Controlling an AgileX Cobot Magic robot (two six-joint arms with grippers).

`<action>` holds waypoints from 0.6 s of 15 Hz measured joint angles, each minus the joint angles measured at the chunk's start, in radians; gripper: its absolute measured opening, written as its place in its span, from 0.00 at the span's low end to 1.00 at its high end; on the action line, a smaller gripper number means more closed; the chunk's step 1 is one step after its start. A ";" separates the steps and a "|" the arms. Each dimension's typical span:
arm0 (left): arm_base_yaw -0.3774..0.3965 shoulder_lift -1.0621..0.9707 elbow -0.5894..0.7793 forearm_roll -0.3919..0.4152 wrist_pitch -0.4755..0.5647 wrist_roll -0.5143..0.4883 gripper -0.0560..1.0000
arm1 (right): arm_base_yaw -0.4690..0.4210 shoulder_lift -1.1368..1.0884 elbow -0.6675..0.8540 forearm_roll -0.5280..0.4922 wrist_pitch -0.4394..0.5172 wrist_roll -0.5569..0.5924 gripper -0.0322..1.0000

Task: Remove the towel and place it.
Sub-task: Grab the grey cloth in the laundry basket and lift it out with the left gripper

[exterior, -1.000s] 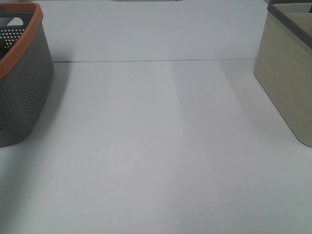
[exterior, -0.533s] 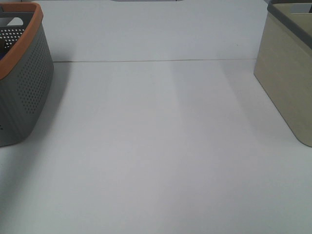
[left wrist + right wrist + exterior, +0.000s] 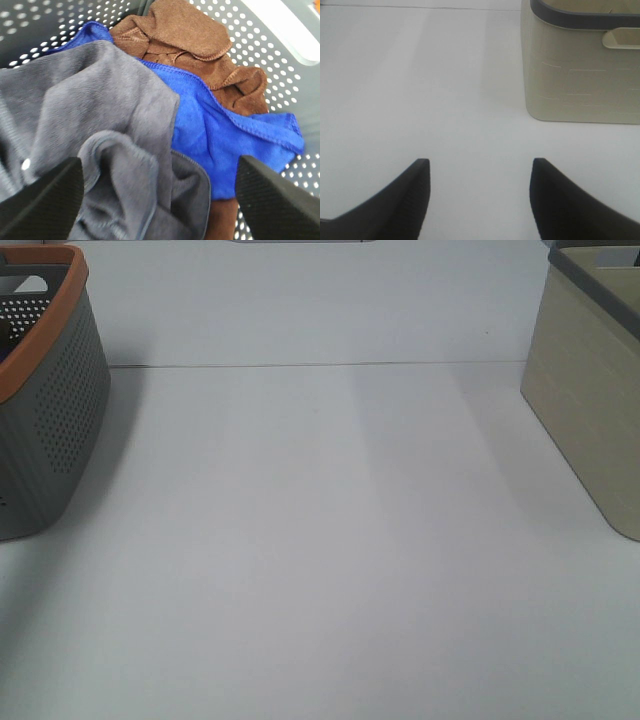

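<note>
In the left wrist view the charcoal-grey towel (image 3: pixel 100 110) lies crumpled on top of a blue cloth (image 3: pixel 215 135) and a brown cloth (image 3: pixel 190 45) inside the perforated grey basket (image 3: pixel 280 75). My left gripper (image 3: pixel 160 170) is open and hangs just above the grey towel, one finger on each side of its folds. My right gripper (image 3: pixel 480 165) is open and empty over the bare white table (image 3: pixel 420 90). Neither gripper shows in the exterior high view.
The grey basket with an orange rim (image 3: pixel 50 410) stands at the table's left edge. A beige basket with a dark grey rim (image 3: pixel 590 390) stands at the right edge; it also shows in the right wrist view (image 3: pixel 580 75).
</note>
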 joint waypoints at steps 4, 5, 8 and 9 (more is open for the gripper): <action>0.000 0.108 -0.081 -0.015 -0.006 -0.006 0.79 | 0.000 0.000 0.000 0.000 0.000 0.000 0.61; 0.000 0.121 -0.085 -0.028 -0.008 -0.020 0.79 | 0.000 0.000 0.000 0.000 0.000 0.000 0.61; -0.001 0.125 -0.086 -0.039 -0.022 -0.102 0.64 | 0.000 0.000 0.000 0.000 0.000 0.000 0.61; -0.001 0.125 -0.086 -0.039 -0.022 -0.112 0.54 | 0.000 0.000 0.000 0.000 0.000 0.000 0.61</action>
